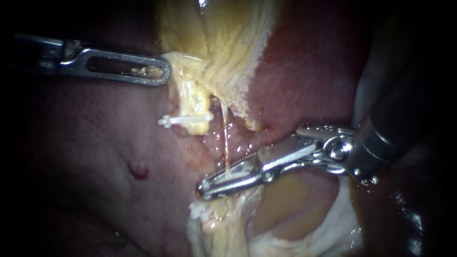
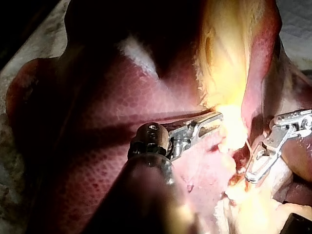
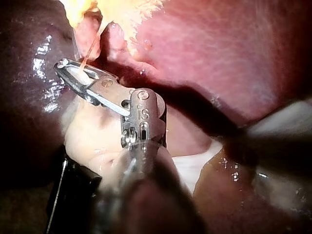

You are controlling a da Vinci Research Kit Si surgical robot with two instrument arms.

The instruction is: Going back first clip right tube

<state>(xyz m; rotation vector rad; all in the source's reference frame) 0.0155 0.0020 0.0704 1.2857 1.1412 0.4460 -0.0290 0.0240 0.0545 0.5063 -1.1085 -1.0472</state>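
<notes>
Two tubes run down from the yellow gallbladder (image 1: 223,33). The thicker left tube (image 1: 195,97) carries a white clip (image 1: 185,119) across it. The thin right tube (image 1: 225,143) is a pale strand that drops between the jaws of my right instrument (image 1: 203,189). These jaws show a narrow gap, and in the right wrist view a small white piece (image 3: 82,75) lies between them by the strand (image 3: 90,51). My left instrument (image 1: 162,71) has its slotted jaws shut on the gallbladder's yellow edge, which shows again in the left wrist view (image 2: 217,118).
Dark red liver (image 1: 95,157) fills the left and upper right, with a small bleeding spot (image 1: 138,170). Whitish and yellow tissue (image 1: 285,209) lies below my right instrument's jaws. Its dark shaft (image 1: 395,128) takes up the right side.
</notes>
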